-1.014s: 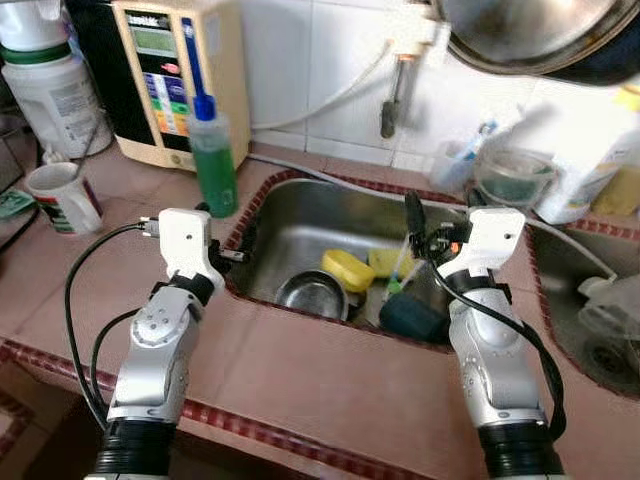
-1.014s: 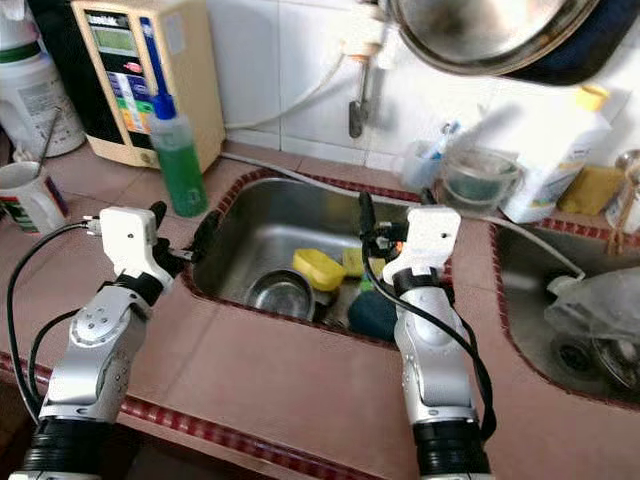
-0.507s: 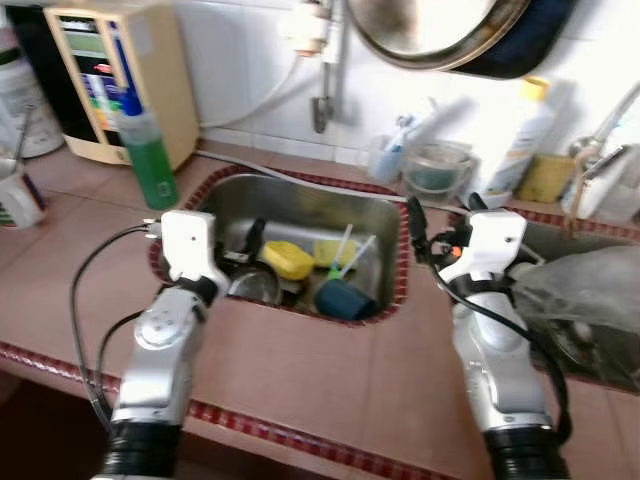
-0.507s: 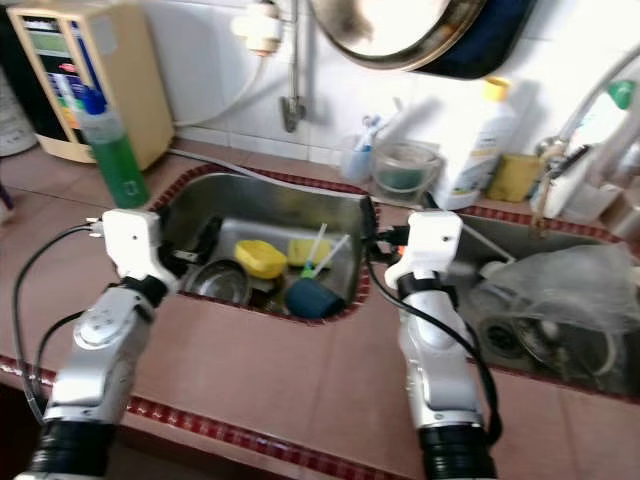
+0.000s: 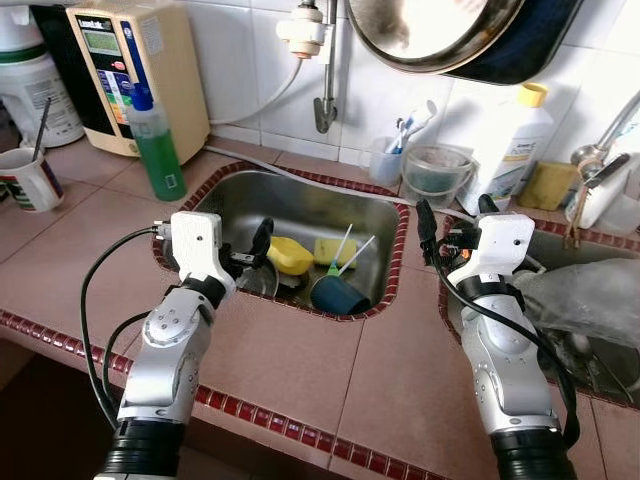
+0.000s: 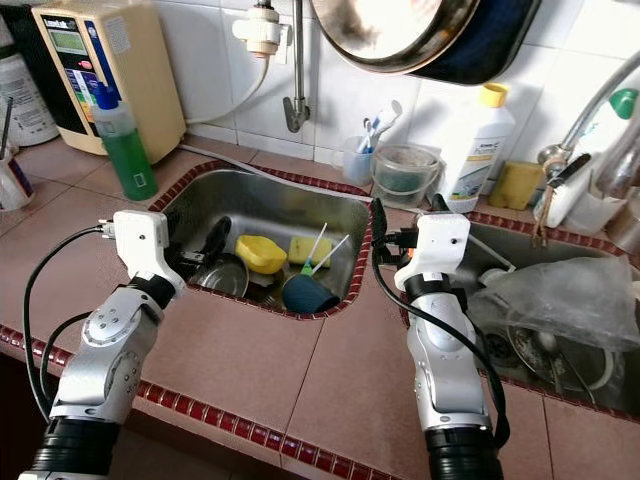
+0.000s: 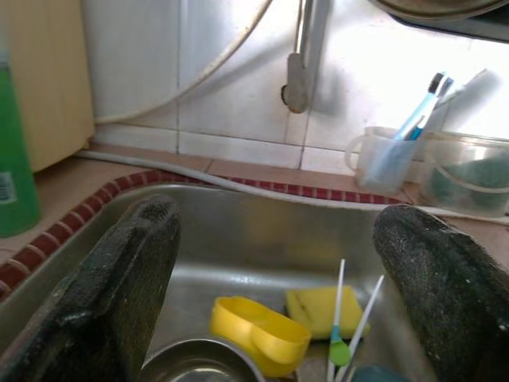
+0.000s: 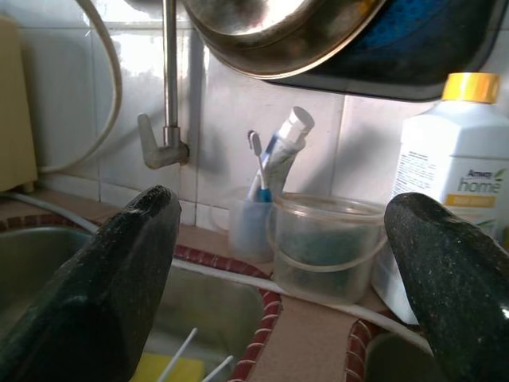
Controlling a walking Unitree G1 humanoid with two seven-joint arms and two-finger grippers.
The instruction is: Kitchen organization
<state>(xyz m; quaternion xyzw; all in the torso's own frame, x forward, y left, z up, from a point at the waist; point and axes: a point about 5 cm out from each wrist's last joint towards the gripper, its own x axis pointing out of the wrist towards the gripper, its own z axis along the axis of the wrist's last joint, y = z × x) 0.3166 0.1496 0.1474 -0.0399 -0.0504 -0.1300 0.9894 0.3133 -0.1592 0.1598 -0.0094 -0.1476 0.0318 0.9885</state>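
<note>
A steel sink (image 5: 300, 205) is set in the tiled counter. It holds a yellow scoop (image 5: 288, 255), a yellow sponge (image 5: 333, 250), a dark blue cup (image 5: 338, 293) and a steel bowl (image 5: 258, 284). Thin sticks with a green tip (image 7: 339, 350) lean among them. My left gripper (image 5: 243, 250) hangs open over the sink's left part, high above the bowl, and holds nothing. My right gripper (image 5: 455, 214) is open and empty over the tiled strip right of the sink. In the right wrist view it (image 8: 278, 263) faces a clear tub (image 8: 326, 239).
A green soap bottle (image 5: 155, 145), a beige appliance (image 5: 135, 70) and a mug (image 5: 30, 180) stand at the left. Behind the sink are a tap (image 5: 325, 100), a toothbrush cup (image 5: 385, 160) and a white bottle (image 5: 510, 135). A pan (image 5: 440, 30) hangs overhead. A second basin holds crumpled plastic (image 5: 590, 300).
The whole picture has shifted, so the camera moved. Relative to the sink both grippers now sit farther right. Both stay open, and the things in the sink lie as before.
</note>
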